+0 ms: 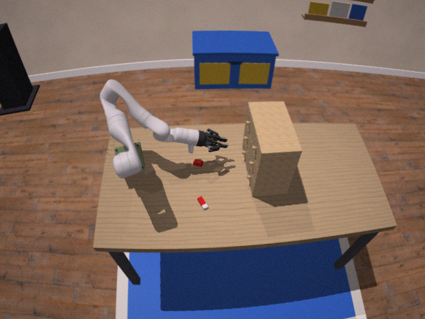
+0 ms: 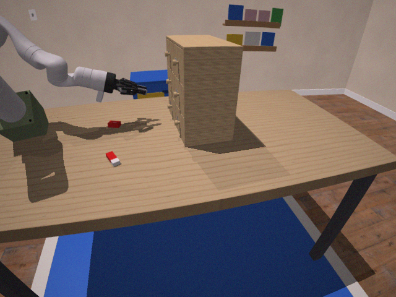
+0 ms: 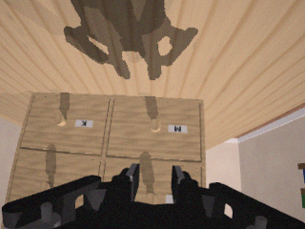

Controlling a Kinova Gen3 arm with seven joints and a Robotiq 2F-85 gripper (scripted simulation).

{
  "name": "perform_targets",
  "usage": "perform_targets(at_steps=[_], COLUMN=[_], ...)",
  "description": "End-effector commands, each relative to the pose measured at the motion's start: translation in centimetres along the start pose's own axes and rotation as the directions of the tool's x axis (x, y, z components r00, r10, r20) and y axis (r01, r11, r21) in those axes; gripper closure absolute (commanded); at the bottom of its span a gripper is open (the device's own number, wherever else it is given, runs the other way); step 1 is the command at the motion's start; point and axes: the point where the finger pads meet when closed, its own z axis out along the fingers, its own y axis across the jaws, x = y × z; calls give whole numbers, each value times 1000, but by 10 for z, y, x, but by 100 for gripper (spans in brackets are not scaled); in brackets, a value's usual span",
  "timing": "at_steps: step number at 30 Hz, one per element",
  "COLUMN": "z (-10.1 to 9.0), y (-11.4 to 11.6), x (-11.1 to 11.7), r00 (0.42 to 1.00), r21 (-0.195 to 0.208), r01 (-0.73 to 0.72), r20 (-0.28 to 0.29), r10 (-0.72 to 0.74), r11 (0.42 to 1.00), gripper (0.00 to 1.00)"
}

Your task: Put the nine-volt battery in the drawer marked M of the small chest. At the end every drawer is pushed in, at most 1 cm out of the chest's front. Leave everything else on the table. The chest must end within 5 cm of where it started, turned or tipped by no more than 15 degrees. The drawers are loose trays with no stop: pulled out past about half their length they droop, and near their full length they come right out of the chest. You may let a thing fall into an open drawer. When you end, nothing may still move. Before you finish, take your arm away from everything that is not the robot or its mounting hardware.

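Observation:
The small wooden chest [image 1: 271,151] stands upright on the table, its drawer front facing my gripper. It also shows in the exterior view [image 2: 204,89] and in the wrist view [image 3: 111,147]. All drawers look pushed in, and two of their small labels [image 3: 177,129] read K and M. My gripper [image 1: 224,142] hovers level above the table, a short way from the drawer knobs [image 3: 148,175]. Its fingers stand narrowed with a gap and hold nothing. A red and grey block that looks like the nine-volt battery [image 1: 202,202] lies on the table toward the front, well apart from the gripper.
A small plain red block [image 1: 198,162] lies on the table below my arm, in its shadow. The arm's base [image 1: 128,161] is at the table's left. A blue cabinet [image 1: 234,60] stands on the floor behind the table.

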Motion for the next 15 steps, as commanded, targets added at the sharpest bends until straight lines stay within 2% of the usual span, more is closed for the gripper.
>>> perform_targets(at_steps=[1,15], z=[7,67], y=[-4,-4], x=[7,45], r00=[1000,1000], r21=[9,9], r01=[-3,-3], r20=[-9,-9], r10=[3,3], r11=[1000,1000], gripper=[67,67])
